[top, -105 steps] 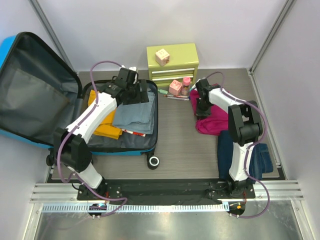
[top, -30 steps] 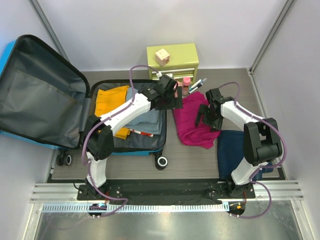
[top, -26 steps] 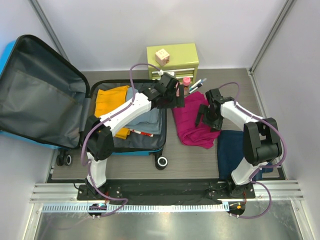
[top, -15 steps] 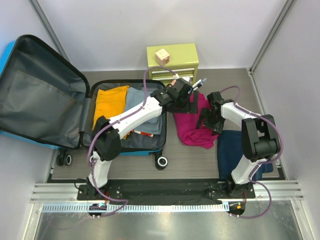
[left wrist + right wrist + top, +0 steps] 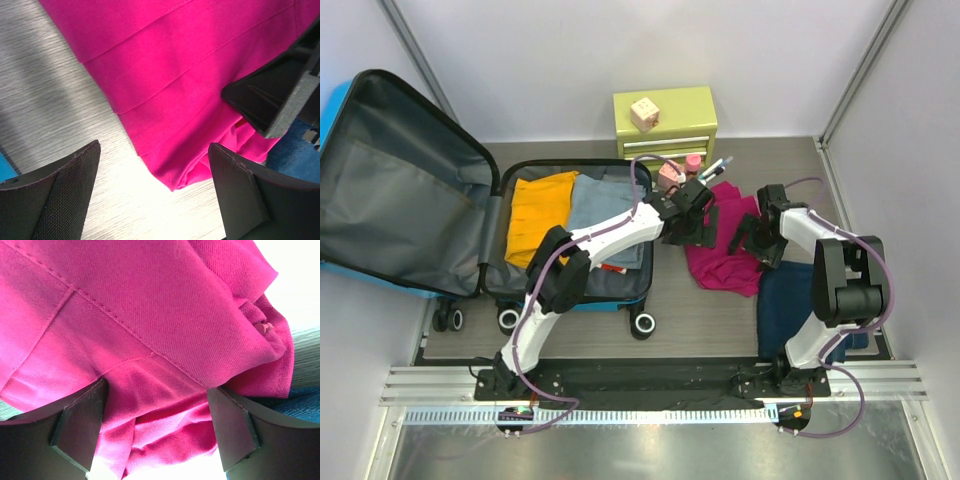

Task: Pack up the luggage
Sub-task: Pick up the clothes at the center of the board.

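1. Top external view: the left pincer (image 5: 695, 224) has swung off the luggage (image 5: 400, 200) and now hangs over the nine o'clock edge of the magenta garment (image 5: 725, 262). The right pincer (image 5: 758, 238) has slid toward three o'clock and sits at the garment's opposite edge.
2. Both pincers stand wide and grip nothing; each wrist view shows magenta cloth between spread fingers.
3. The luggage lies open at the nine o'clock side of the bench (image 5: 690, 310), with a yellow garment (image 5: 535, 205) and a grey-blue garment (image 5: 605, 205) already inside.
4. In my judgement the arms are setting up a two-handed pick of the magenta garment as the next item. The navy garment (image 5: 780, 310), at its five o'clock, is not yet packed.
5. Whether any finger touches the cloth, I cannot tell.
6. The luggage lid is cut off by the frame's nine o'clock edge, and the right arm covers part of the navy garment.
7. The small pink things (image 5: 672, 172) by the green drawer chest (image 5: 665, 120) are partly behind the left wrist and too small to name.
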`<state>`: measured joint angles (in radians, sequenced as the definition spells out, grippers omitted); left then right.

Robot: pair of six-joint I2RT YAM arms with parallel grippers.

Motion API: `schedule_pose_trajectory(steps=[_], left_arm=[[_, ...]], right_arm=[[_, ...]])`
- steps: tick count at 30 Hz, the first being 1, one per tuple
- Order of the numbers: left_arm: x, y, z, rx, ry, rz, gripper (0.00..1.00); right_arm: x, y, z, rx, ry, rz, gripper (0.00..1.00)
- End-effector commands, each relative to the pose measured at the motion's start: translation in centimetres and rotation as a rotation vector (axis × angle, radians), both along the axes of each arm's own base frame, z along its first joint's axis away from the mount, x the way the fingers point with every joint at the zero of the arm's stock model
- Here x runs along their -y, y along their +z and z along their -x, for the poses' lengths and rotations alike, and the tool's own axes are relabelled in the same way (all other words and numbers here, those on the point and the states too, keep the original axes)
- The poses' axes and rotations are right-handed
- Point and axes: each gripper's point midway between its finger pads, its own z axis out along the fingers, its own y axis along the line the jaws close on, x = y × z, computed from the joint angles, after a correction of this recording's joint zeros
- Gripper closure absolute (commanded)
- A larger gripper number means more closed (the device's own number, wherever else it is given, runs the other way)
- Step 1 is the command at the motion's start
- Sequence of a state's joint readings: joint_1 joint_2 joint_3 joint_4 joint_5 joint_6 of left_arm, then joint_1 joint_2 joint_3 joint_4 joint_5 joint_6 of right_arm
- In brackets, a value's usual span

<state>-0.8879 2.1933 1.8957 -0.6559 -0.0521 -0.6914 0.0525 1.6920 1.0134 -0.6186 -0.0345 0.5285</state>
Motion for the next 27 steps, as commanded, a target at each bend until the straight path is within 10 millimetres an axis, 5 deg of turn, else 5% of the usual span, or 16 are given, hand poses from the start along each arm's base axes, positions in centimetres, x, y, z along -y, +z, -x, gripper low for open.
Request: schedule_pose_trajectory(steps=[1, 8, 27], left_arm=[[0.2, -0.6, -0.8, 0.018, 0.013, -0.010, 0.13], [1.6, -1.5, -2.0, 0.053, 0.009, 0.054, 0.16], [0.9, -6.9, -3.9, -0.042, 0.129, 0.121, 0.21]], right_arm=[[3.1, -3.4, 3.2, -0.124, -0.038, 0.110, 0.15], [2.6, -3.1, 3.2, -0.112, -0.037, 0.079, 0.15], [1.3, -3.0, 3.4, -0.096, -0.011, 0.004, 0.15]])
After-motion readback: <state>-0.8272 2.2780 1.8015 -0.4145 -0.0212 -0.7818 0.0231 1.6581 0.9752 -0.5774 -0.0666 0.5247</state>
